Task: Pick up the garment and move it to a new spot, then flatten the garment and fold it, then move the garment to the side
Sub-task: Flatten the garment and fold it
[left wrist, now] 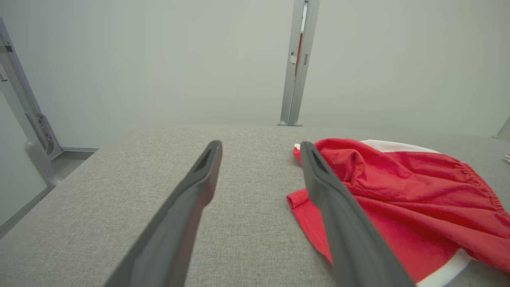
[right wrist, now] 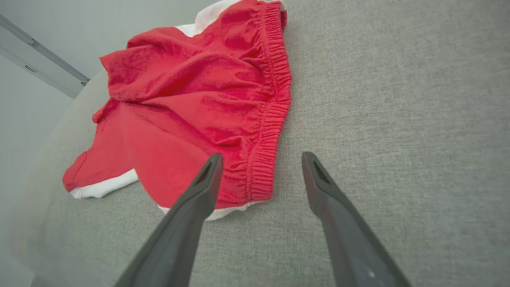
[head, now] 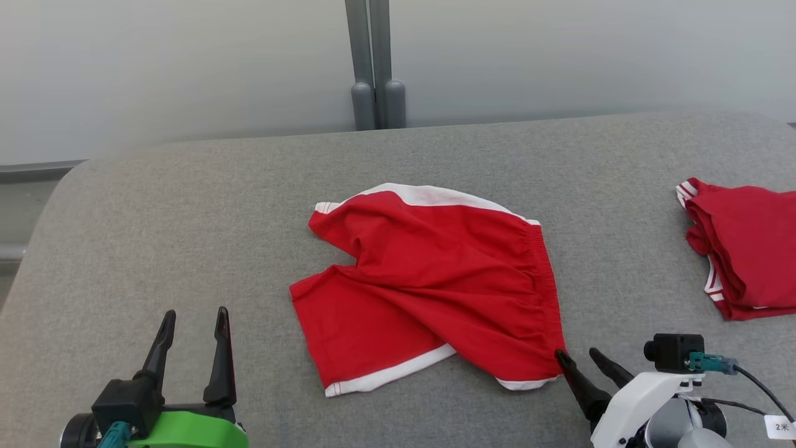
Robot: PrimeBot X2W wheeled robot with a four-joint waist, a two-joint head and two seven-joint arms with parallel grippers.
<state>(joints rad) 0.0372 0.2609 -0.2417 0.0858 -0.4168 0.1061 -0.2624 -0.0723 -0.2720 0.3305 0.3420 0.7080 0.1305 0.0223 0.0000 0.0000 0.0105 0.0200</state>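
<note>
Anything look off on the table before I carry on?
The red shorts lie crumpled and askew on the grey table, creases bunched between the legs, not yet flat. A second red garment sits folded at the right edge. Nothing looks torn.

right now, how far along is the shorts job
Nothing looks done: the shorts lie rumpled, unfolded on the table. In hand: nothing held; both grippers open, the right gripper by the waistband corner, the left gripper apart. Left: flatten, fold, move aside.
</note>
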